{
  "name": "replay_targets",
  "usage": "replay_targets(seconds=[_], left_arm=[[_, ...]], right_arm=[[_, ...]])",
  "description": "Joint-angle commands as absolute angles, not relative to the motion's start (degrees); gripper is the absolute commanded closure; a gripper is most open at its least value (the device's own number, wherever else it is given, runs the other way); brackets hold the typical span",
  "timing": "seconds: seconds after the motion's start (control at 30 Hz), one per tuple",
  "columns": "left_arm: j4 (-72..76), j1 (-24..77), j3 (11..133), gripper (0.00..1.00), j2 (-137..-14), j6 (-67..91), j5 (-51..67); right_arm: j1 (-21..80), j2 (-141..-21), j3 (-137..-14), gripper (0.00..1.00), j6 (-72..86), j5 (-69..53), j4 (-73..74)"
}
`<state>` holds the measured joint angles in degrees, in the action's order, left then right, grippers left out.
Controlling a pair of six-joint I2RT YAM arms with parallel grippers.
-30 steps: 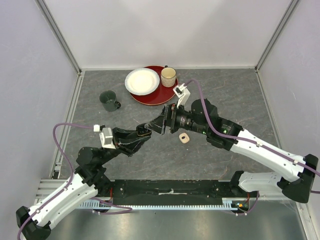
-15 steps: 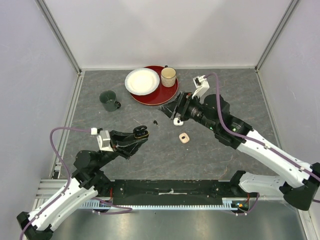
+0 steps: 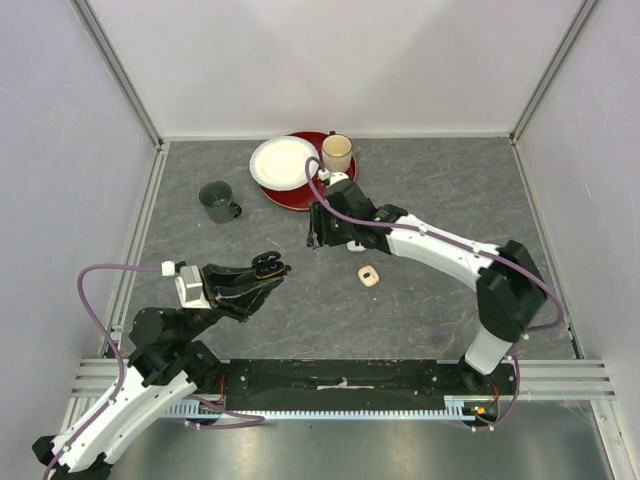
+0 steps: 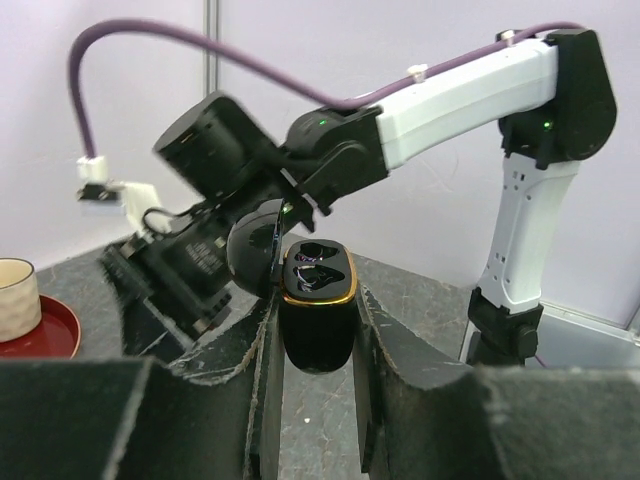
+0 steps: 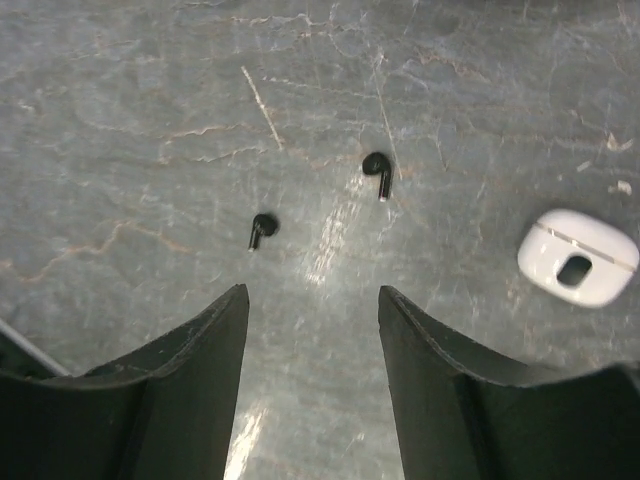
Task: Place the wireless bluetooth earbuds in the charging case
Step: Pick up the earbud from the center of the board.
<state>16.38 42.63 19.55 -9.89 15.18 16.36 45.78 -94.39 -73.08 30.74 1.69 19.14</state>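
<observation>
a: panel one, what does each gripper show?

b: the left gripper (image 3: 265, 270) pinches the black charging case (image 4: 316, 325) by its sides. the lid is open and the wells face up. it is held off the table (image 5: 120, 120), well apart from the red tray (image 3: 335, 192) on the arm-base side. the right gripper (image 5: 312, 295) is partly open and empty, pointing down just off the red tray's near rim.

a: where are the earbuds?

b: the first black earbud (image 5: 264, 227) and the second black earbud (image 5: 377, 172) lie loose on the table below the right gripper, near the red tray and apart from each other. a pale closed case (image 5: 578, 258) lies somewhat further from the tray. no other earbuds are visible. whether the wells are already filled cannot be told.

a: what could go wrong from here?

b: probably three things. each earbud is tiny and smooth, so a descent that is slightly off centre could flick it away instead of gripping it. a pinch on the round head could let it squirt out or turn, so the stem would meet the well at the wrong angle. and because the case hangs in a side grip, a hard push at insertion could tilt it or snap the lid shut.
</observation>
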Motion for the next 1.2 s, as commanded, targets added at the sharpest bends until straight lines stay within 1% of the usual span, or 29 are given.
replay_targets(seconds=[0.0,0.13,0.23,0.4,0.53,0.97,1.17], left_arm=[[13.2,42.8,22.2,0.98,-8.3,12.3,14.7],[11.3,42.9,23.1,0.98,-7.4,11.3,14.2],[10.0,42.9,23.6,0.98,-6.8,10.6,13.9],[9.1,42.9,24.7,0.98,-6.2,9.8,13.4],[8.6,42.9,25.0,0.98,-6.2,9.1,12.9],[7.7,42.9,25.1,0.98,-6.3,8.7,12.3],[7.7,42.9,25.0,0.98,-6.7,8.5,12.0]], right_arm=[[45.8,-101.4,-81.3,0.39,25.1,3.2,21.4],[46.0,-109.7,-87.2,0.43,23.8,3.9,22.8],[46.0,-113.7,-90.1,0.46,23.3,4.7,24.3],[46.1,-119.2,-93.8,0.47,22.0,6.2,26.1],[46.1,-122.1,-95.8,0.51,21.2,7.2,26.8],[46.5,-128.7,-101.3,0.52,18.3,9.5,28.8],[46.4,-130.3,-102.3,0.55,18.0,9.8,29.4]])
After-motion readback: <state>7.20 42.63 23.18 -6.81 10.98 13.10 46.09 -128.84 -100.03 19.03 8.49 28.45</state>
